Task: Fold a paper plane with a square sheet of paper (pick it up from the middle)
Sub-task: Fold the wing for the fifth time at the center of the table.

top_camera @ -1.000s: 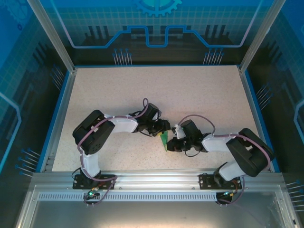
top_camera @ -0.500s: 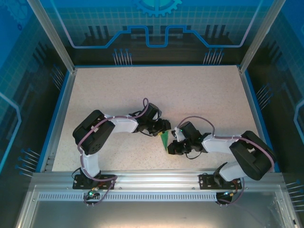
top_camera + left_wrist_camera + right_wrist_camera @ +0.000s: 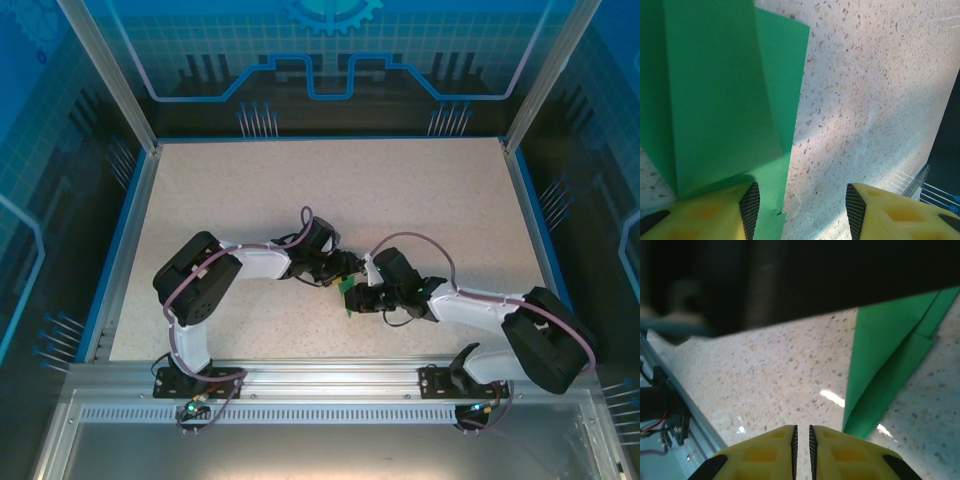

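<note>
The paper (image 3: pixel 346 290) is lying at the centre of the top view on the table (image 3: pixel 250 190), a pale, speckled, stone-like slab that is being framed by blue edging and ribbed aluminium rails. Only a small green sliver is being shown there, between the left gripper (image 3: pixel 347 267) just above it and the right gripper (image 3: pixel 352 300) just below. Behind the table, a blue panel (image 3: pixel 330 15) printed with a gear outline and circuit-like lines is being seen.

In the left wrist view the paper (image 3: pixel 715 90) is lying in the upper left: matte, plain green, folded into flat layers with straight creases and one sharp corner at the top. The left gripper (image 3: pixel 802 210) is being held wide apart, with nothing between its yellow, rib-padded fingers (image 3: pixel 705 217). The left finger is overlapping the paper's lower edge, though contact cannot be told.

In the right wrist view the paper (image 3: pixel 885 360) is tapering, in layers, toward the lower centre. The right gripper (image 3: pixel 801 440) is being kept almost closed, with a thin empty slit. A dark blurred shape (image 3: pixel 815 275) is crossing the top.
</note>
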{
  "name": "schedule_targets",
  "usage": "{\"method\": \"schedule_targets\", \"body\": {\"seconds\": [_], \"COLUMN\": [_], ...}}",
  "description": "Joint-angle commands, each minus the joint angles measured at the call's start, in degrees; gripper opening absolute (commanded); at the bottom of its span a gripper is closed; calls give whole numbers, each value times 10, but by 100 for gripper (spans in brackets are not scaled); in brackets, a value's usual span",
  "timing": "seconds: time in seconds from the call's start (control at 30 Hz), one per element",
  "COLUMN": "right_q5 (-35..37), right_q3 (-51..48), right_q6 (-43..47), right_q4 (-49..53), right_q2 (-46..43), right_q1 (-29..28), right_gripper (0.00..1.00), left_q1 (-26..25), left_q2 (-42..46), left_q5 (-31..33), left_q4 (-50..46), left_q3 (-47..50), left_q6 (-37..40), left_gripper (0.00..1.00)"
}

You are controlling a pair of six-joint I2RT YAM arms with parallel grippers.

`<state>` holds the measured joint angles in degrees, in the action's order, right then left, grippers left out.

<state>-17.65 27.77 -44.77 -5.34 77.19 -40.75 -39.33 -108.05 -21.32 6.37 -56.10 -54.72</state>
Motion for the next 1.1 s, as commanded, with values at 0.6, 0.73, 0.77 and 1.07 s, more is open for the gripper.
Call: {"method": "schedule_targets", "body": {"seconds": [0.6, 0.73, 0.77, 1.07], "right_q5": [-3, -27, -32, -51], "right_q3": [-52, -65, -68, -60], "right_q6": [-16, -10, -7, 31], "right_q4": [-28, -27, -25, 42], "right_q2": [80, 75, 71, 68], "right_q1": [-4, -6, -5, -17], "right_gripper": [16, 15, 15, 14], "left_q1": [-5, -4, -5, -4], "left_q2": [10, 8, 8, 8], "left_q5": [-1, 0, 0, 4], "left_q4": [2, 3, 3, 1], "left_q3": [2, 1, 1, 2], "left_q6": [-6, -9, -10, -13], "left_gripper": [53, 53, 53, 53]}}
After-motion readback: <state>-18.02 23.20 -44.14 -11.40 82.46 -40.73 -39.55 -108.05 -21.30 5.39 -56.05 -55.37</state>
